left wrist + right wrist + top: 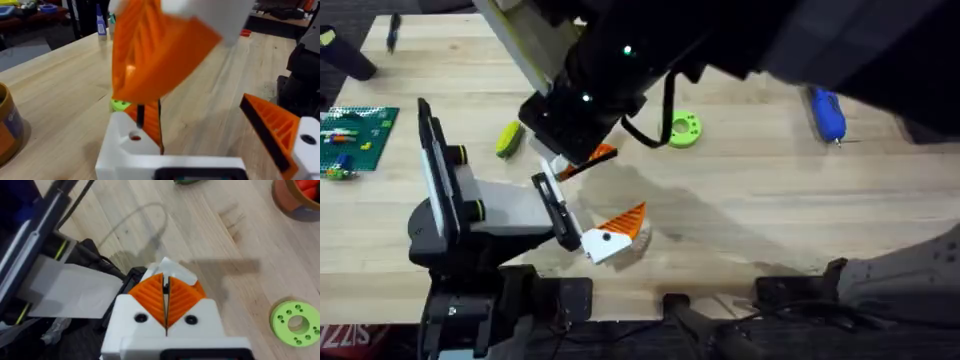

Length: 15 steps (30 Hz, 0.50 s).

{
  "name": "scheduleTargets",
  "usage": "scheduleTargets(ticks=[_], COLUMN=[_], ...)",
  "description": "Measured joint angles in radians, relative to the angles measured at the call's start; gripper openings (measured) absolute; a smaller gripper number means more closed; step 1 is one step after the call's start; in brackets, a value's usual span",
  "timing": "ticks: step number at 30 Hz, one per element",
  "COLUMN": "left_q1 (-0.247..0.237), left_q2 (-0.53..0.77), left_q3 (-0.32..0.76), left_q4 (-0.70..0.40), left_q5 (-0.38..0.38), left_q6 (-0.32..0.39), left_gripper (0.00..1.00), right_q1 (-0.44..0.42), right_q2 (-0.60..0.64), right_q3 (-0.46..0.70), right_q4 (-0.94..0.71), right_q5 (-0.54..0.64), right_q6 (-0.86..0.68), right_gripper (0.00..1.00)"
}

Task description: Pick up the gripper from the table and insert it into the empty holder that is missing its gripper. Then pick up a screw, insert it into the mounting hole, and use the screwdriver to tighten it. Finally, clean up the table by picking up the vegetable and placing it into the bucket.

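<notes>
Two right fingers [149, 299] clamped on the orange gripper [151, 125], seated in the left holder [127, 150], left fingers [274, 125] spread apart

One blue screwdriver [828, 115], one yellow-green vegetable [509, 138], one green ring [684, 130], one orange bucket [295, 194] and one green brick board [354, 140] are counted — two arms are seen.

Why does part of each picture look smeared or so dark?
Overhead: the right arm rises near the camera, so it shows large, dark, blurred, shading the table. Left wrist: the orange wedge sits too close to focus. Right wrist: sharper, soft shadows.
</notes>
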Motion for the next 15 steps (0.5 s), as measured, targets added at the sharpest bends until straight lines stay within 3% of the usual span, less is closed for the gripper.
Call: scheduleTargets(ticks=[15], left_q1=[0.000], left_q2=[0.000], left_q3=[0.000], left_q4=[0.000], left_q5=[0.000], left_q6=[0.000], left_gripper=[0.985], right_q1=[0.000], right_q2=[0.020], right_q3=[0.000], right_q4=[-0.002], right_q5=[0.021], right_q6=[0.000], right_gripper=[0.007])
